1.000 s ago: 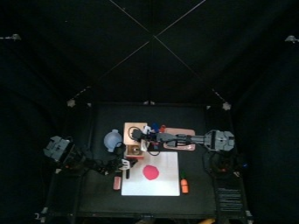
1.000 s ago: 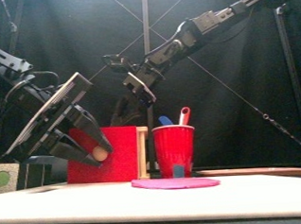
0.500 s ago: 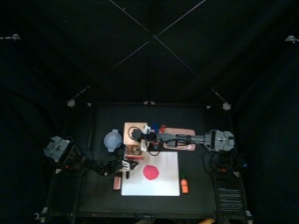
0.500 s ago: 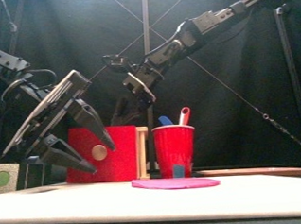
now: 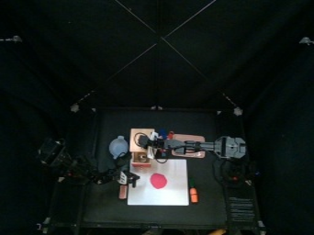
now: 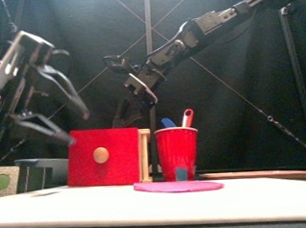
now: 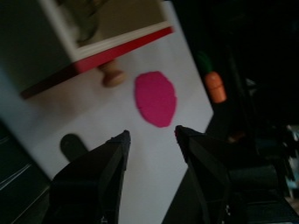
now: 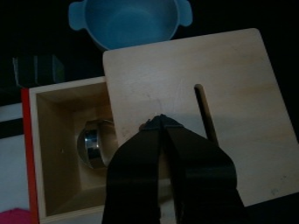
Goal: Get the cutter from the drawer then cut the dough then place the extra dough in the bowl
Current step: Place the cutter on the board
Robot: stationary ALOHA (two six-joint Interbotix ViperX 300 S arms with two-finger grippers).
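Cutter (image 8: 93,142): lying inside the open drawer of the wooden box (image 8: 198,79), touched by neither gripper.
Drawer front (image 6: 104,157): red with a round knob, standing out from the box.
Dough (image 5: 161,182): flat pink disc on the white cutting board (image 5: 178,170), just in front of the drawer.
Bowl (image 5: 117,145): blue-grey, beside the box on its left.
Left gripper (image 7: 152,133): jaws spread wide, empty, high over the table's left side.
Right gripper (image 8: 163,124): jaws pinched together, nothing between, over the box's top near its slot.

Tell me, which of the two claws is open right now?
The left gripper: its two jaws stand clearly apart with nothing between them. The right gripper, hanging above the wooden box, has its jaws pressed together to a point.
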